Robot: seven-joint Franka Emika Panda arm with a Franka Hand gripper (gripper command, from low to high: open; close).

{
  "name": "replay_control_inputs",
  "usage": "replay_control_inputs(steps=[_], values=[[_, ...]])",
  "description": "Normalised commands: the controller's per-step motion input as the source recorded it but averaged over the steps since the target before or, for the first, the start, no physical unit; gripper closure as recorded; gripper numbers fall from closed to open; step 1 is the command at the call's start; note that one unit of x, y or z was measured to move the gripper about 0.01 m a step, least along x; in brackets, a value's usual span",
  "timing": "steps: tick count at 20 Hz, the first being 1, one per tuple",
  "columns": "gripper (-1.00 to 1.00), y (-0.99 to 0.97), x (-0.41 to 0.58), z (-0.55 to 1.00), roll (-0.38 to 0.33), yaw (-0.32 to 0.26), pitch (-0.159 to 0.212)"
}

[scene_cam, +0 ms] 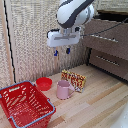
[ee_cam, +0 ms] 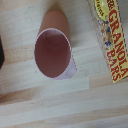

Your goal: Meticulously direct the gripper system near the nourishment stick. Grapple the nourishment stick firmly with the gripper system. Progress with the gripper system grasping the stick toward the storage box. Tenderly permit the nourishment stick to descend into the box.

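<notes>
The granola-bar package [scene_cam: 74, 79] stood propped on the counter [scene_cam: 100, 100] just behind the pink mug [scene_cam: 64, 89], likely light, stiff and slick, best pinched across its thin faces by the spread, empty fingers [scene_cam: 56, 53] overhead.

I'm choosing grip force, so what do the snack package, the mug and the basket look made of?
The snack package looks like printed cardboard, matte, with flat faces and straight edges. The mug seems smooth plastic or glazed ceramic, pink; the look leaves that open. The basket shows red open mesh under a grey rim, wire or moulded plastic, too blurred to tell.
</notes>
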Motion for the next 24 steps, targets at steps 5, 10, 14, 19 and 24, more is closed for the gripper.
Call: replay_control_inputs(steps=[5,10,14,19,24], values=[[-1.00,-0.51,-0.149,-0.27,0.000,0.035,-0.008],[-1.00,-0.44,-0.093,-0.23,0.000,0.044,0.000],[-1.00,-0.25,-0.017,-0.23,0.000,0.076,0.000],[-1.00,-0.22,-0.002,-0.26,-0.002,0.110,0.000],[-1.00,-0.14,-0.081,-0.30,-0.028,0.009,-0.004]])
